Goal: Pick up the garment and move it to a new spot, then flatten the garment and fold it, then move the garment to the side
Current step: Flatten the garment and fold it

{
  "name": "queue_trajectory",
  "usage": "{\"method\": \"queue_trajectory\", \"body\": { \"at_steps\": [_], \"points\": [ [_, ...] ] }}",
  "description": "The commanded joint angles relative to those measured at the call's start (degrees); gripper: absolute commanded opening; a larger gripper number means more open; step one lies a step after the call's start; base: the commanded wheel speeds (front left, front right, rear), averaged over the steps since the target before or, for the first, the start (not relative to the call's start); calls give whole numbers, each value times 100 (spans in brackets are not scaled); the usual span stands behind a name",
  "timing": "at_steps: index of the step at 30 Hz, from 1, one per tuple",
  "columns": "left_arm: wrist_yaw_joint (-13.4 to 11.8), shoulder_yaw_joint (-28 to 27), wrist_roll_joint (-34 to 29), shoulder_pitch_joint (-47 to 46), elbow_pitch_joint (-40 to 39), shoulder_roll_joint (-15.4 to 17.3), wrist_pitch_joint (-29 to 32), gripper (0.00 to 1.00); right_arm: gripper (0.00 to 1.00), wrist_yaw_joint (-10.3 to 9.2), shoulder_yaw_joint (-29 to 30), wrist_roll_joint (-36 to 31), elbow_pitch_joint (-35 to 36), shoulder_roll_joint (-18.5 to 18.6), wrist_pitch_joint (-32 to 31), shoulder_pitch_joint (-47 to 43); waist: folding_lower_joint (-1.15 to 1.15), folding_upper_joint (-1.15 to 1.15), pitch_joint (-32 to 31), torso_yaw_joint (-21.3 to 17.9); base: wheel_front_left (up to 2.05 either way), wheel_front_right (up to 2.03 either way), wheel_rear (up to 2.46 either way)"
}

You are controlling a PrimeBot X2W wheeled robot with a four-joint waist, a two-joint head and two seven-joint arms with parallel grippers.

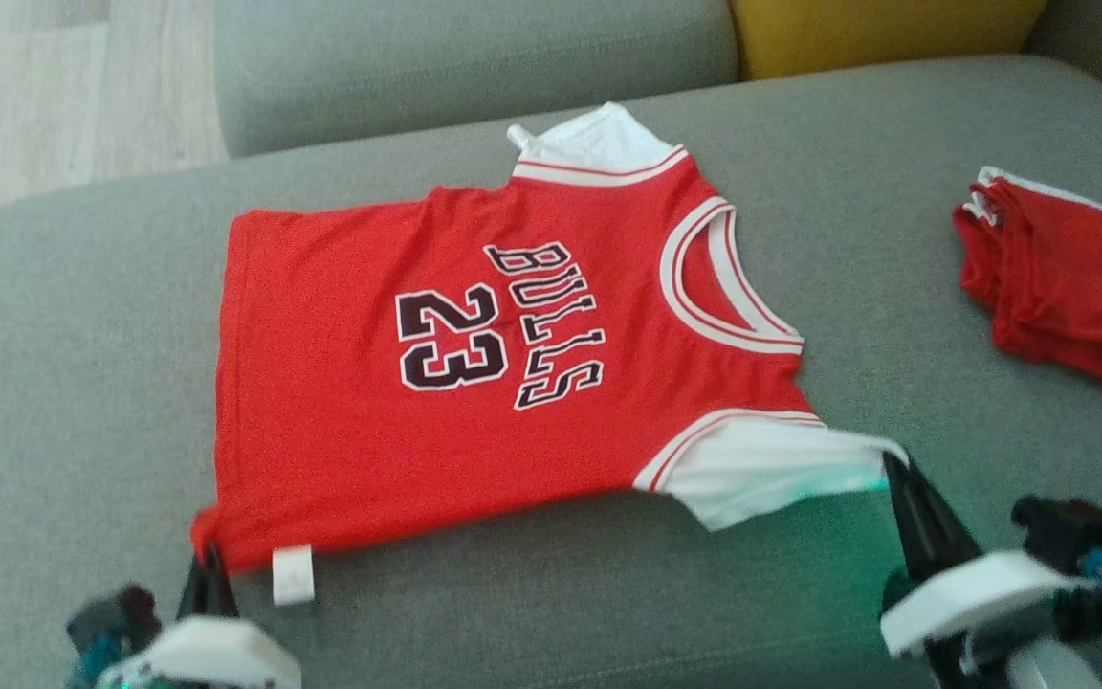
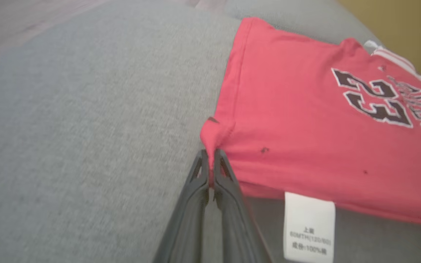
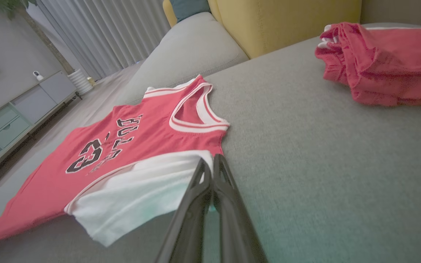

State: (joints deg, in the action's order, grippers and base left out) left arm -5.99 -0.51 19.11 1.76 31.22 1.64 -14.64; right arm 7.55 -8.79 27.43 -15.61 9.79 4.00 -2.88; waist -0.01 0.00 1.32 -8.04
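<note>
From my head feed, the garment (image 1: 503, 344) is a small red jersey with white sleeves and black "BULLS" and "23" on the chest. It lies face up and mostly flat on the grey cushion (image 1: 82, 383), with the collar (image 1: 704, 277) toward 3 o'clock and the hem toward 9. One white sleeve (image 1: 771, 469) is drawn to a point at 5 o'clock; the other (image 1: 594, 139) sits at 12 (partly rumpled). The hem corner at 7 o'clock is bunched, with a white care label (image 1: 293, 575) beside it.
</note>
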Motion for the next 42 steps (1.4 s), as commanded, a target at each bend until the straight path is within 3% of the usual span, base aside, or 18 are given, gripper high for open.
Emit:
{"method": "queue_trajectory", "body": {
  "at_steps": [1, 11, 32, 33, 34, 35, 42],
  "points": [
    [47, -166, 73, -487, -334, 124, -36, 0, 0, -6, 46, -5, 231, -21, 9, 475, 1, 0, 178, 13, 0, 0, 0],
    [-2, 123, -198, -1696, -256, 124, -36, 0, 0, -6, 82, -463, -498, -221, 332, 2131, 1, 0, 895, 165, 0, 0, 0],
    [210, -39, -789, -2963, 426, 124, -36, 0, 2, -6, 28, -789, -2460, -424, 1027, 3780, 1, 0, 1579, 260, 0, 0, 0],
    [213, -43, -795, -2981, 426, 124, -36, 16, 47, -6, 59, -785, -2517, -443, 1046, 3822, 1, 0, 1596, 255, 0, 0, 0],
    [207, -51, -802, -2994, 411, 124, -36, 53, 100, -6, 52, -805, -2566, -459, 1060, 3858, 1, 0, 1616, 249, 0, 0, 0],
    [202, -58, -804, -2998, 388, 124, -36, 100, 100, -6, 53, -818, -2608, -477, 1071, 3886, 1, 0, 1630, 246, 0, 0, 0],
    [90, -58, -661, -2723, -51, 124, -36, 100, 100, -6, 285, -972, -2355, -544, 1097, 3752, 1, 0, 1630, 264, 0, 0, 0]
  ]
}}
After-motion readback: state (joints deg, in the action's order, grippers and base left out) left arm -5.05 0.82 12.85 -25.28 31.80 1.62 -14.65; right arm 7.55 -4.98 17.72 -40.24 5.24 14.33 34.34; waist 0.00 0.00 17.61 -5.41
